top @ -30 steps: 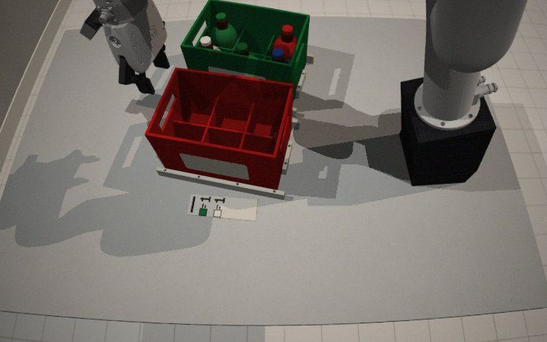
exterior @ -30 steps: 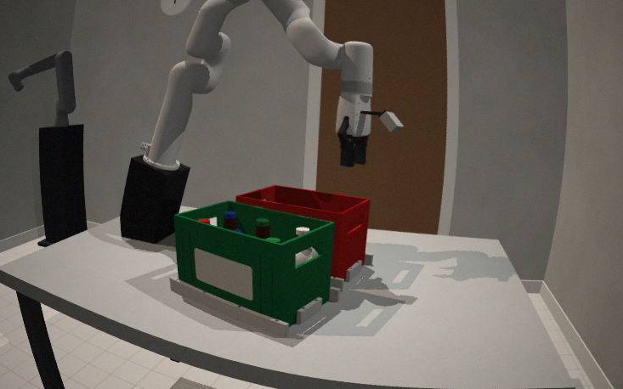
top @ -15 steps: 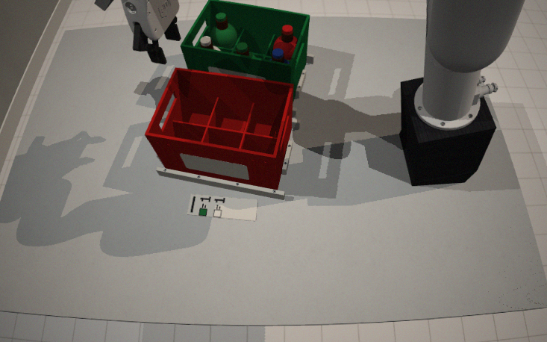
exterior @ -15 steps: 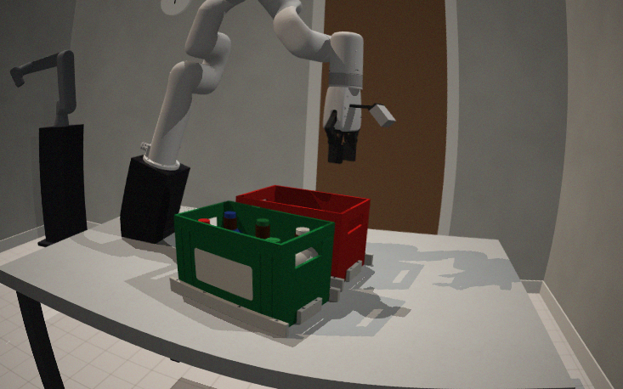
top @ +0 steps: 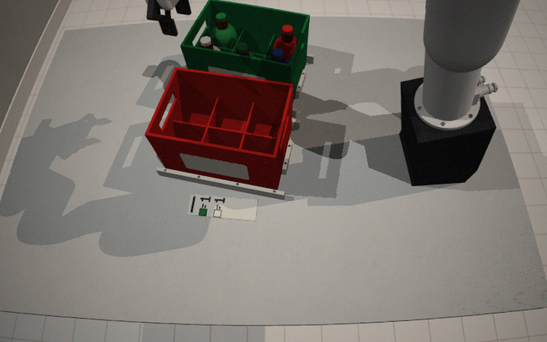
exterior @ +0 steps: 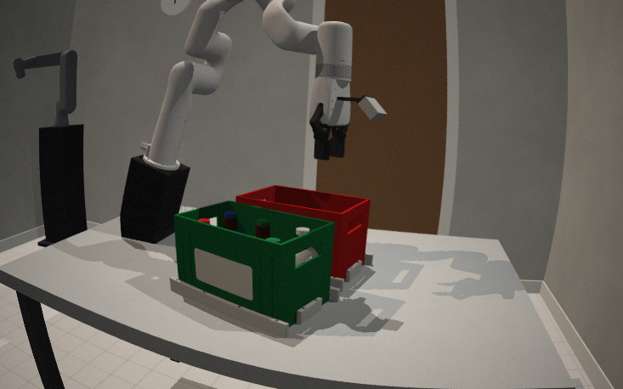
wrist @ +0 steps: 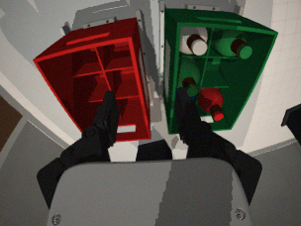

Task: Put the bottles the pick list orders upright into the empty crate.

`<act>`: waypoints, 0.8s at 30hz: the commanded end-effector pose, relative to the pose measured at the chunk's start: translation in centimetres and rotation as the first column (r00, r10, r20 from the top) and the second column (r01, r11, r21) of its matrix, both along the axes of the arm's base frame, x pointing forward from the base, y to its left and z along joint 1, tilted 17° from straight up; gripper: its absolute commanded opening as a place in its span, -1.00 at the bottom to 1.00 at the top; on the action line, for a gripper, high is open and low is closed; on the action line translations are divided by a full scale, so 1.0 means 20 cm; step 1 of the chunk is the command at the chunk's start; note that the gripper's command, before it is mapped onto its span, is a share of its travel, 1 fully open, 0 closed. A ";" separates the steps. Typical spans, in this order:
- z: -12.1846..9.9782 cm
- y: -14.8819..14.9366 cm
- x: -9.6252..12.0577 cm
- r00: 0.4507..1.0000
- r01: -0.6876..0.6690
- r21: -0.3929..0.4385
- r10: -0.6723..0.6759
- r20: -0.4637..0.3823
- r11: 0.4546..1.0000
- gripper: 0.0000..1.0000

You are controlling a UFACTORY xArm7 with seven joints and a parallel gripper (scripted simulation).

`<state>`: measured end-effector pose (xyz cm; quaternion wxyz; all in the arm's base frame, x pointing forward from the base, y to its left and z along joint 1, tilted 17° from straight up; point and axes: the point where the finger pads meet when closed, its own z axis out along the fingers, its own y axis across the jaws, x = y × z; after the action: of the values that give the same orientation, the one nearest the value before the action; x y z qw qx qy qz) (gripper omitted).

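High above the table, the gripper (exterior: 329, 144) is seen in the upper middle of the exterior view, pointed downward, its two dark fingers held apart with nothing between them. At the top edge of the top view, only part of the gripper (top: 165, 21) is shown, just left of the green crate (top: 296, 63). In the wrist view, the red crate (wrist: 50, 75) is framed on the left and the green crate (wrist: 260, 61) on the right, with one finger lined up over each crate's near edge. Several bottles are held upright in the green crate: a green-bodied bottle (top: 224, 33), a red bottle (top: 286, 42), a white-capped bottle (top: 205, 41), a blue-capped bottle (top: 277, 54) and a dark-capped one (top: 242, 47). The red crate (top: 173, 140) is set just in front of the green one, its six compartments bare of bottles. The pick list (top: 241, 209) is laid on the table (top: 351, 255) below the red crate in the top view, with a black bar, a green square and a white square, each marked with a one. The arm's black pedestal (top: 436, 166) is placed at the right.
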<state>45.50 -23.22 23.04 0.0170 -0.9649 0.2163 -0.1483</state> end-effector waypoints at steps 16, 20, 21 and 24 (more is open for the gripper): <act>0.06 -0.41 -0.19 1.000 -0.001 -0.001 0.001 0.004 1.000 0.29; 0.07 -0.50 -0.23 1.000 -0.001 -0.001 0.001 0.004 1.000 0.29; 0.07 -0.50 -0.23 1.000 -0.001 -0.001 0.001 0.004 1.000 0.29; 0.07 -0.54 -0.25 1.000 -0.001 -0.001 0.001 0.004 1.000 0.29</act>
<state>40.89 -32.77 24.16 0.0166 -0.9646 0.2171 -0.1486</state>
